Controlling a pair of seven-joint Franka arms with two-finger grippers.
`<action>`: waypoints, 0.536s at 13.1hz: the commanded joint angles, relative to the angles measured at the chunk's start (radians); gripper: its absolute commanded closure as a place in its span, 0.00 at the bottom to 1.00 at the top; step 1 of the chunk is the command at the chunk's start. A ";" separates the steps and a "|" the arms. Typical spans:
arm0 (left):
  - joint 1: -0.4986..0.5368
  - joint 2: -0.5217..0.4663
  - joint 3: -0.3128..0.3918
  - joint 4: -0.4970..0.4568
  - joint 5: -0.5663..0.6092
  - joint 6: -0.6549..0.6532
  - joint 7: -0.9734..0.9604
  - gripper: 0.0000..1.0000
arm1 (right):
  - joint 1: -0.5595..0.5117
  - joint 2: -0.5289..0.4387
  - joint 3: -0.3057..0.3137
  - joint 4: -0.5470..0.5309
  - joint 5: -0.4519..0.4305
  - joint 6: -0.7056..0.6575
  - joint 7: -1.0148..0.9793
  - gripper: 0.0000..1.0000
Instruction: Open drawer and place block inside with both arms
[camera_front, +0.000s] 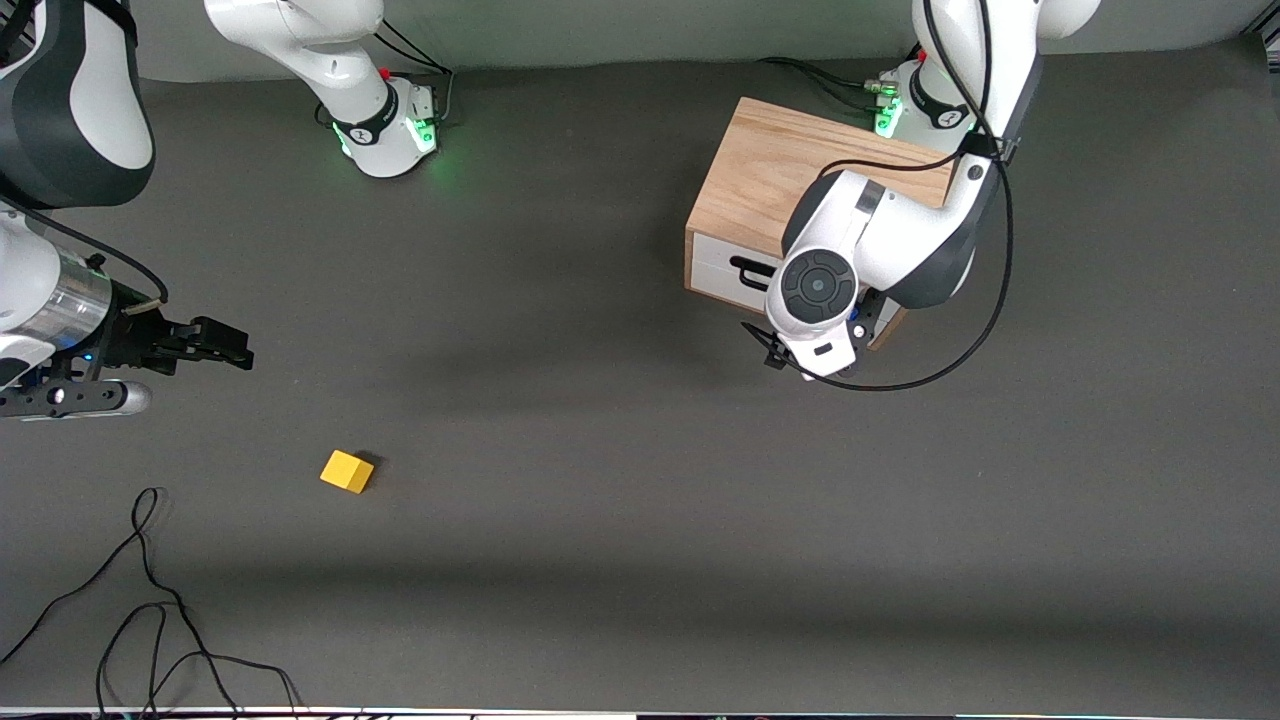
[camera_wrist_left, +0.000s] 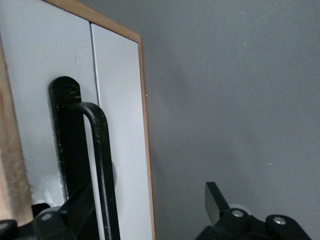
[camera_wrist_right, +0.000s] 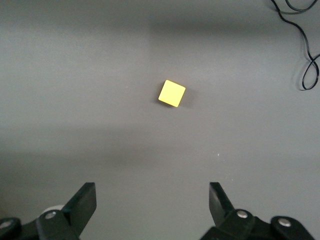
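The light oak cabinet (camera_front: 770, 170) stands near the left arm's base. Its drawer (camera_front: 712, 262) is shut, with a white front and a black bar handle (camera_front: 750, 268). My left gripper (camera_front: 772, 348) hangs in front of the drawer, mostly hidden under its wrist. In the left wrist view the left gripper (camera_wrist_left: 147, 205) is open, and the handle (camera_wrist_left: 102, 165) runs between its fingers, close to one finger (camera_wrist_left: 75, 205) without being gripped. The yellow block (camera_front: 347, 471) lies on the table toward the right arm's end. My right gripper (camera_front: 240, 350) is open and empty over bare table. In the right wrist view the block (camera_wrist_right: 172, 93) lies ahead of the right gripper (camera_wrist_right: 152, 202), apart from it.
Loose black cables (camera_front: 150, 600) lie at the table's front edge toward the right arm's end, and they also show in the right wrist view (camera_wrist_right: 302, 55). The grey table (camera_front: 600, 500) spreads between the block and the cabinet. A second white panel (camera_wrist_left: 122, 130) sits below the drawer front.
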 joint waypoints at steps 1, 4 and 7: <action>-0.019 -0.016 0.006 -0.045 0.006 0.038 -0.014 0.00 | 0.011 -0.011 -0.006 -0.020 0.018 0.012 -0.010 0.00; -0.032 -0.011 0.005 -0.062 0.006 0.058 -0.018 0.00 | 0.012 -0.002 -0.003 -0.018 0.018 0.016 -0.010 0.00; -0.040 -0.007 0.005 -0.057 0.006 0.061 -0.018 0.00 | 0.011 0.009 -0.004 -0.029 0.018 0.024 -0.010 0.00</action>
